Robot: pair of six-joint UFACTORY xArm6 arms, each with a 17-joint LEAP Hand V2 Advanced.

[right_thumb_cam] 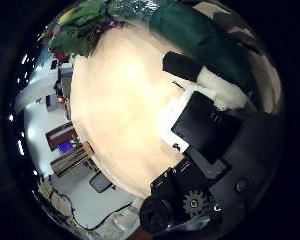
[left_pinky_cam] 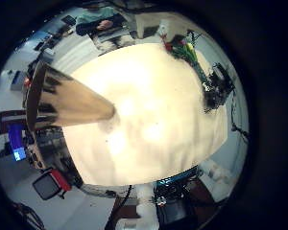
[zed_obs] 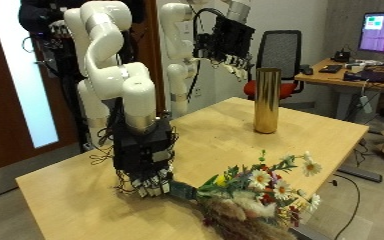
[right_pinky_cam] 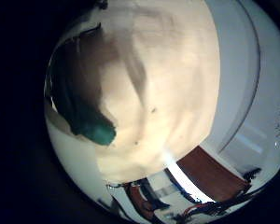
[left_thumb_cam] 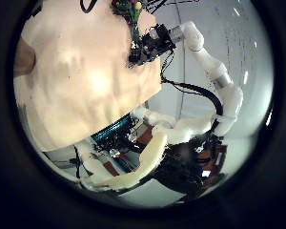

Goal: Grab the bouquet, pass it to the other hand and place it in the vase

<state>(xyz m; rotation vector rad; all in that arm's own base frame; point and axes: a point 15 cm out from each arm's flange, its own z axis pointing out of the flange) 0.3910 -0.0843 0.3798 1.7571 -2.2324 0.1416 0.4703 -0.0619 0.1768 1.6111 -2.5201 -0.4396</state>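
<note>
The bouquet (zed_obs: pixel 252 192) of mixed flowers lies on the wooden table (zed_obs: pixel 99 185) near its front edge, stems in green wrap pointing at my right hand (zed_obs: pixel 146 165). That hand hangs fingers-down right beside the stem end, open, with nothing gripped. Its palm views show the green wrap (right_thumb_cam: pixel 195 35) (right_pinky_cam: pixel 79 93) close by and the blooms (right_thumb_cam: pixel 85 30) farther off. A tall brass vase (zed_obs: pixel 265 100) stands upright at the table's far side. My left hand (zed_obs: pixel 225 38) is raised high to the left of the vase, open and empty; it looks down on the vase (left_pinky_cam: pixel 67 101) and the bouquet (left_pinky_cam: pixel 182 46).
A black office chair (zed_obs: pixel 288 55) and a desk with a monitor (zed_obs: pixel 379 30) stand beyond the table's far edge. The bouquet's blooms reach close to the table's front corner.
</note>
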